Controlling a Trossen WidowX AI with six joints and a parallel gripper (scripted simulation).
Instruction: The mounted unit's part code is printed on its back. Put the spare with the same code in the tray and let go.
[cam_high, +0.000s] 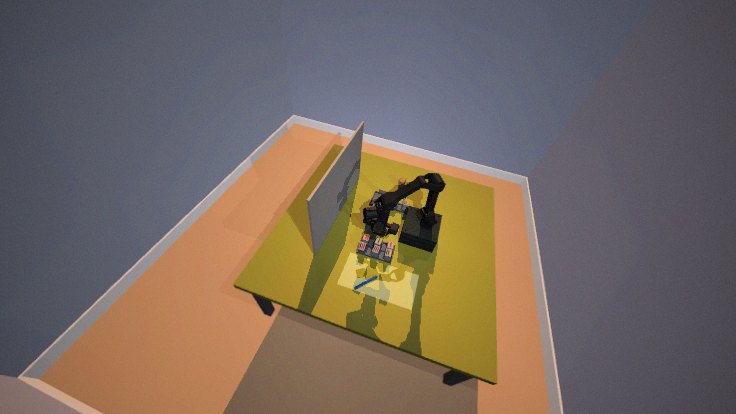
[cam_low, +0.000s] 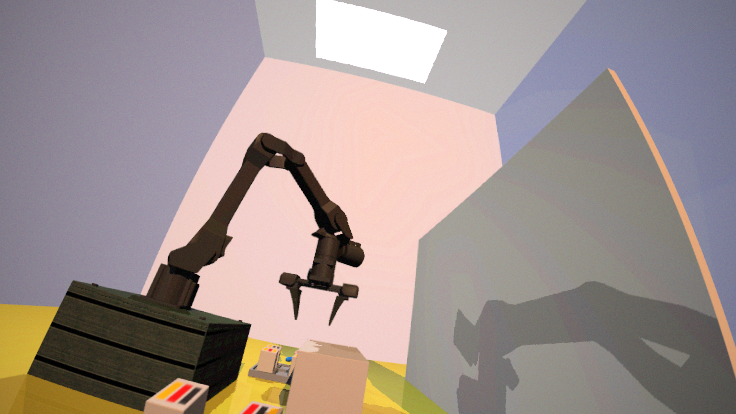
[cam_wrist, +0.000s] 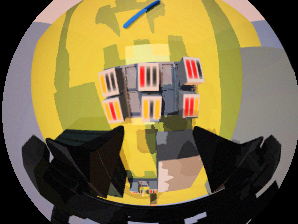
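Observation:
My gripper is open and empty, pointing down high above the table, short of the striped rack. That grey rack holds several pale blocks with coloured stripe codes. In the wrist view, its far row has yellow-black-black, red-black-black and red-red-black blocks. Its near row has a block with yellow and red stripes, a yellow-black-yellow block and a red-red-yellow block. A large pale box stands below the gripper; its code is not visible. I cannot identify the tray.
A tall grey panel stands beside the arm's working area. The dark arm base is opposite. More striped blocks are at the other end, partly hidden. A blue bar lies beyond the rack.

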